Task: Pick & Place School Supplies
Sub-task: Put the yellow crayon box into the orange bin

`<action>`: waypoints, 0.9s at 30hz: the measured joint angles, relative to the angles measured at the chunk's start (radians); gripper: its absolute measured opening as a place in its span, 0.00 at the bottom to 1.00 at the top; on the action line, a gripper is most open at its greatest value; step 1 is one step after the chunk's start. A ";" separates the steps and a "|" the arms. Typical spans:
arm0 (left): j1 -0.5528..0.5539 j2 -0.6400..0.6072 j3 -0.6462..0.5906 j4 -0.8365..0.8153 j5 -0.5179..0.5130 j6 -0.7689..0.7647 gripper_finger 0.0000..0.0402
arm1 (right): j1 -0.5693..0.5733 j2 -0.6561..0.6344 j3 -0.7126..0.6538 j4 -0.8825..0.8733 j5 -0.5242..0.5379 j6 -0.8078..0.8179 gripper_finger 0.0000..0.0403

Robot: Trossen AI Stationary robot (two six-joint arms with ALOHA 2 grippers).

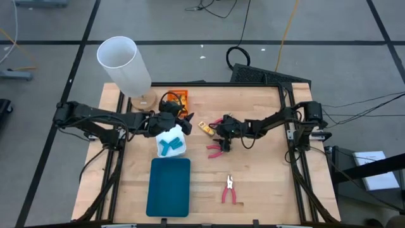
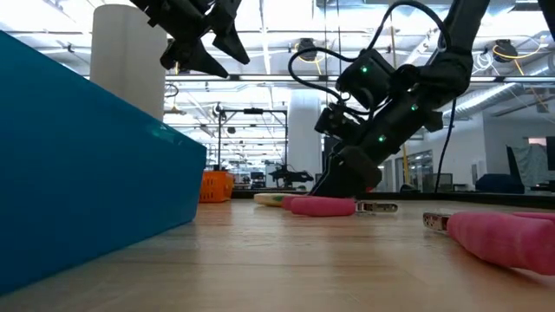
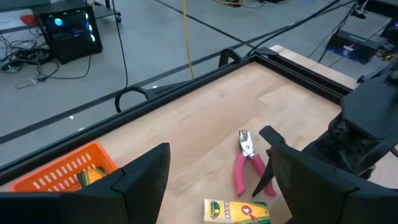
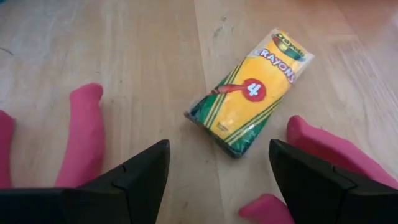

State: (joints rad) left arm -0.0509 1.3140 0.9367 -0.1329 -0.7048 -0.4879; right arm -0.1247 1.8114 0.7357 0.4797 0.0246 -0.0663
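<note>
A yellow crayon packet (image 4: 249, 93) lies flat on the wood (image 1: 204, 128), just ahead of my right gripper (image 4: 217, 152). That gripper (image 1: 221, 131) is open and low over the table, with pink-handled pliers on either side (image 4: 81, 134) (image 4: 326, 149). A third pair of pliers (image 1: 229, 190) lies nearer the table's near edge. My left gripper (image 1: 183, 120) is open and raised (image 2: 204, 39) above the white tray (image 1: 179, 149), which holds light-blue pieces (image 1: 168, 144). The left wrist view shows the packet (image 3: 236, 211) and one pair of pliers (image 3: 245, 162).
An orange tray (image 1: 177, 96) with crayon packets inside (image 3: 90, 177) sits at the table's far side. A tall white cylinder (image 1: 123, 60) stands at the far left. A teal tray (image 1: 169, 185) lies by the near edge. Bare wood spreads on the right.
</note>
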 joint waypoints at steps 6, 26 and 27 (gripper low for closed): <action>0.000 0.000 0.000 -0.001 0.000 0.000 0.71 | 0.000 -0.002 -0.002 0.045 0.008 0.089 0.66; 0.000 0.000 -0.001 0.003 0.000 -0.011 0.71 | 0.096 0.021 0.039 0.072 0.294 0.218 0.68; 0.000 0.000 -0.001 0.003 0.000 -0.011 0.71 | 0.092 0.021 0.042 0.068 0.291 0.224 0.68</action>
State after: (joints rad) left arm -0.0509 1.3144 0.9360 -0.1304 -0.7049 -0.4992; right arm -0.0323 1.8329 0.7778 0.5478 0.3155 0.1580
